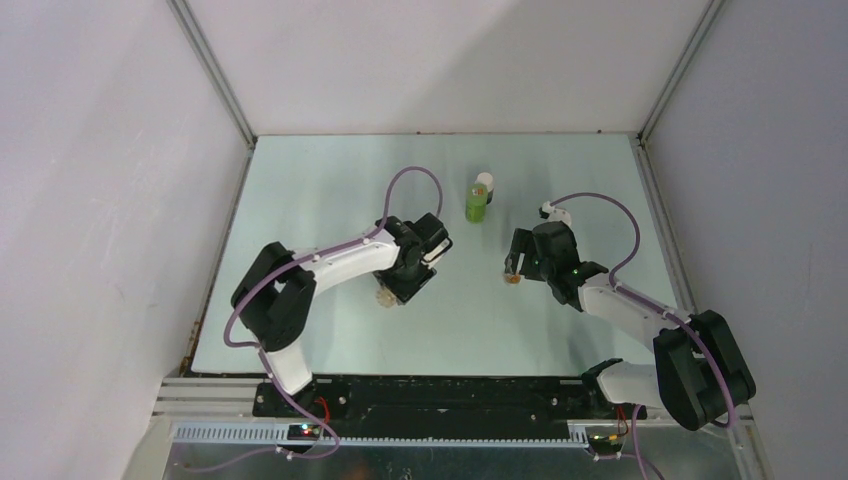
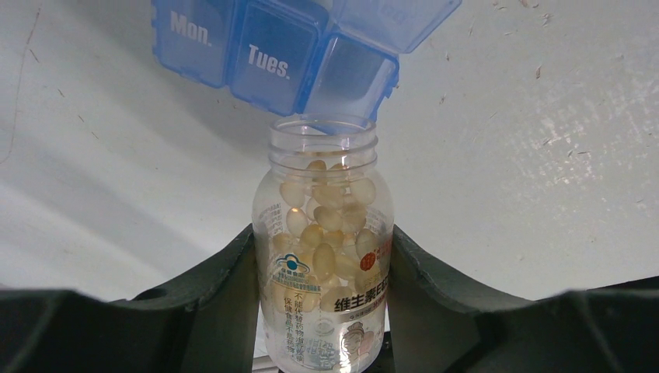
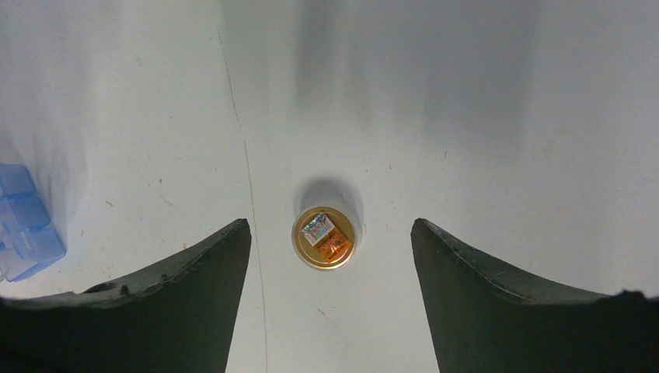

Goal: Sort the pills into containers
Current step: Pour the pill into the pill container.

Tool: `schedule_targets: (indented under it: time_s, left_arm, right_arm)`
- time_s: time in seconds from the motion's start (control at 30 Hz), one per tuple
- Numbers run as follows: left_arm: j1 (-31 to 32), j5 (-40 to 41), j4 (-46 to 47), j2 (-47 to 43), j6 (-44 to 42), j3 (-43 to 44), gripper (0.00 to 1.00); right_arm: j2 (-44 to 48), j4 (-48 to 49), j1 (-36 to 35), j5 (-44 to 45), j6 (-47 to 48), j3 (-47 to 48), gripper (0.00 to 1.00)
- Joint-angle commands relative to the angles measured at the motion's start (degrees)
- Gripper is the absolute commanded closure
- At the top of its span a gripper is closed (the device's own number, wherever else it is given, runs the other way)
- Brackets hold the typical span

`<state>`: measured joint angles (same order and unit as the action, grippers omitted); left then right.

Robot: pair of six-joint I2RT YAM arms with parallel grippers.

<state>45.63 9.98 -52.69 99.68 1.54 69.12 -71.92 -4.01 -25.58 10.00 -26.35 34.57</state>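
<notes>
My left gripper (image 2: 322,252) is shut on a clear pill bottle (image 2: 325,233) with its cap off, full of pale yellow softgels. The bottle's open mouth points at a blue weekly pill organizer (image 2: 268,54). Its "Mon." and "Tues." lids are shut and the compartment after them stands open, right at the bottle's mouth. In the top view the left gripper (image 1: 400,285) holds the bottle (image 1: 387,296) low over the table. My right gripper (image 3: 330,227) is open and empty above a gold bottle cap (image 3: 325,238) that lies on the table. The cap (image 1: 513,281) also shows in the top view.
A green bottle (image 1: 476,204) stands upright at the back centre with a small white-topped item (image 1: 485,182) just behind it. The organizer's end (image 3: 23,229) shows at the left edge of the right wrist view. White walls enclose the table (image 1: 330,190).
</notes>
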Motion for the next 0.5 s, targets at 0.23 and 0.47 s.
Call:
schedule_targets:
  time_s: [0.23, 0.47]
  left_arm:
    - [0.5, 2.3, -3.2, 3.0, -1.5, 4.7, 1.00]
    - [1.4, 5.9, -5.0, 4.5, -1.5, 6.3, 1.00]
  right_arm:
    - [0.9, 1.4, 0.6, -0.1, -0.5, 0.5, 0.20]
    - [0.6, 1.4, 0.7, -0.6, -0.9, 0.4, 0.21]
